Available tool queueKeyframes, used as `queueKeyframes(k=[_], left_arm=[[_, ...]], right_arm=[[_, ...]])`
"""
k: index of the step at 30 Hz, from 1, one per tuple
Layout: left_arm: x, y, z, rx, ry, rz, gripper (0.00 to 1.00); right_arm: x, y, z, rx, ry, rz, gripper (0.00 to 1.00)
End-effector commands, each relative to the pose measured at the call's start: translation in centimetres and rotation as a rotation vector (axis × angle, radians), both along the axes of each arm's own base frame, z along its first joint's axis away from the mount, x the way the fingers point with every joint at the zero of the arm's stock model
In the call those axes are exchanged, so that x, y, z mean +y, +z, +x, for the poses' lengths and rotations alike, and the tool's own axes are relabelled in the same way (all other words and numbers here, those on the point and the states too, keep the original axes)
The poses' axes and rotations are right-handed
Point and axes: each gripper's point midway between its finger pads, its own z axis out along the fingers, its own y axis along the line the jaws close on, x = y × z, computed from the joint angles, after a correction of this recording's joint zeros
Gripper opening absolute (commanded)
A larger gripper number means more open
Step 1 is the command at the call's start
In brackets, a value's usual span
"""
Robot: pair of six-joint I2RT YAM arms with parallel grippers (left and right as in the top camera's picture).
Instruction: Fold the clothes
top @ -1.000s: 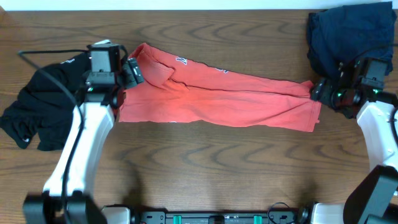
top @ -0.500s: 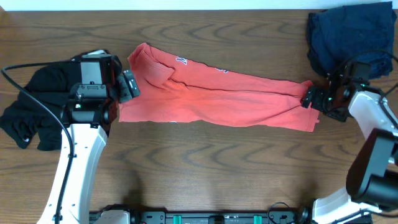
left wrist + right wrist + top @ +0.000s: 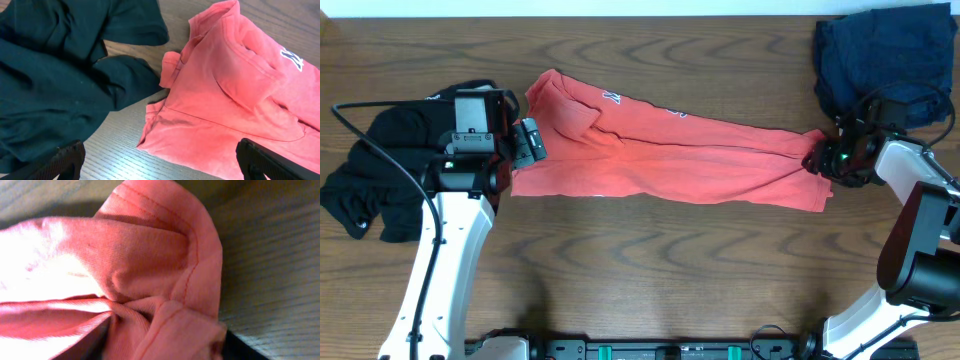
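Around: a wooden table (image 3: 650, 270) carries three garments. A black garment (image 3: 375, 185) lies crumpled at the far left and a navy garment (image 3: 880, 55) is heaped in the far right corner.
In the way: the left arm reaches over the black garment's inner edge. The navy garment lies just behind the right gripper (image 3: 820, 160). Nothing lies on top of the shirt.
Shirt, place: the coral-red T-shirt (image 3: 670, 160) lies across the middle of the table, folded into a long band, between the two grippers.
Shirt, axis: its long axis runs left to right, and the right end sits a little nearer the robot than the left. The collar end with the lettering (image 3: 612, 98) points left, the hem end right.
Left gripper: the left gripper (image 3: 528, 142) hovers at the shirt's left edge, beside the sleeve, with its jaws spread wide and nothing between them. In the wrist view the black garment touches the shirt's sleeve.
Right gripper: it is at the shirt's right end. Its wrist view is filled with bunched red cloth and a stitched hem (image 3: 192, 260). Cloth hides the fingers, so I cannot tell whether they grip it.
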Motion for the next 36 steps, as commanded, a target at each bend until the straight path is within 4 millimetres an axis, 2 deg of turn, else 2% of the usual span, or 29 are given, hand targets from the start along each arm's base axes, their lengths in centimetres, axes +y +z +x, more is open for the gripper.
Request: queueKeyframes(k=[1, 5, 7, 10, 13, 16, 18, 25, 29, 36], left_arm=[[0.1, 0.0, 0.2, 0.006, -0.002, 0.006, 0.98], [0.2, 0.0, 0.3, 0.006, -0.011, 0.02, 0.98], [0.3, 0.0, 0.3, 0.007, -0.012, 0.023, 0.98], [0.3, 0.0, 0.3, 0.007, -0.012, 0.023, 0.98], [0.3, 0.0, 0.3, 0.006, -0.012, 0.023, 0.98], [0.3, 0.0, 0.3, 0.006, -0.012, 0.023, 0.98], [0.3, 0.0, 0.3, 0.007, -0.012, 0.023, 0.98], [0.3, 0.0, 0.3, 0.007, -0.012, 0.023, 0.98], [0.3, 0.0, 0.3, 0.007, -0.013, 0.022, 0.98], [0.3, 0.0, 0.3, 0.007, -0.013, 0.022, 0.98]], right_arm=[[0.8, -2.5, -2.2, 0.099, 0.011, 0.049, 0.4], [-0.1, -2.0, -2.2, 0.078, -0.022, 0.085, 0.25], [-0.8, -1.3, -1.9, 0.051, -0.045, 0.109, 0.13], [-2.7, 0.4, -1.1, 0.004, -0.087, 0.112, 0.01], [-4.8, 3.3, -0.1, -0.034, -0.1, 0.091, 0.01], [-5.9, 6.0, 0.9, -0.059, -0.083, 0.071, 0.01], [-6.5, 9.0, 1.9, -0.08, -0.048, 0.047, 0.01], [-7.1, 15.1, 3.6, -0.139, -0.011, 0.009, 0.01], [-5.9, 16.6, 3.6, -0.135, 0.031, 0.008, 0.01], [-3.1, 16.5, 3.7, -0.111, 0.092, 0.027, 0.01]])
